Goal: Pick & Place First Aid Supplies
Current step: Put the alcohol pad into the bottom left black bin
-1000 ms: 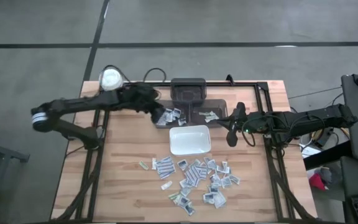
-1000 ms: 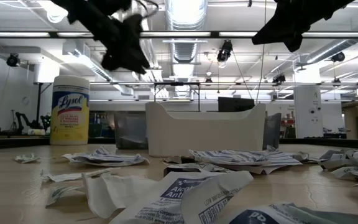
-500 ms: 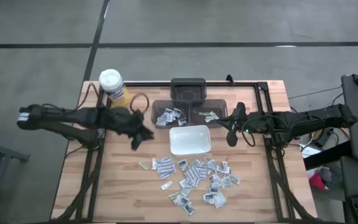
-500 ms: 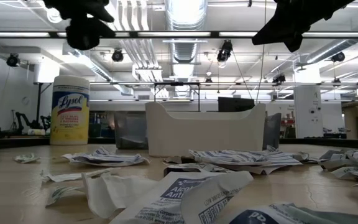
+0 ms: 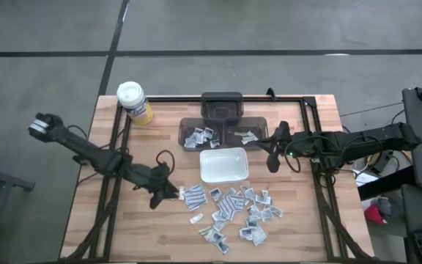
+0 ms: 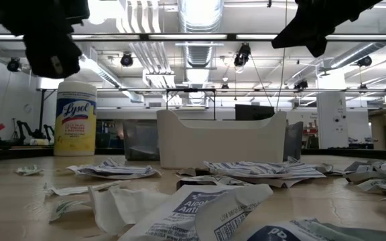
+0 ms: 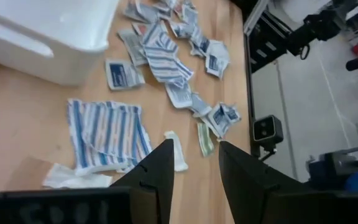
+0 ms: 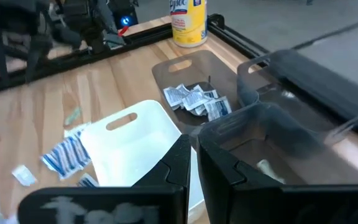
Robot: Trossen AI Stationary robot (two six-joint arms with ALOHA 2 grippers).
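The first aid supplies (image 5: 229,207) lie scattered as small flat packets on the near half of the wooden table; a few more lie in two dark trays (image 5: 196,136) at the back. In the left wrist view a blue-striped packet (image 7: 107,134) and several small ones (image 7: 166,62) lie flat on the wood. My left gripper (image 5: 165,193) hovers open over the pile's left end, nothing between its fingers (image 7: 196,155). My right gripper (image 5: 272,163) hangs shut and empty (image 8: 193,155) to the right of the white tray (image 5: 223,164).
A yellow canister with a white lid (image 5: 132,101) stands at the far left corner. A black frame (image 5: 306,103) runs along the table's back and sides. Bare wood (image 5: 141,227) lies to the left of the packets.
My left gripper has swung from over the left dark tray at the back toward the table's near edge and a little left, sinking as it went, and now hangs over the left end of the packet pile. Its fingers have stayed apart.
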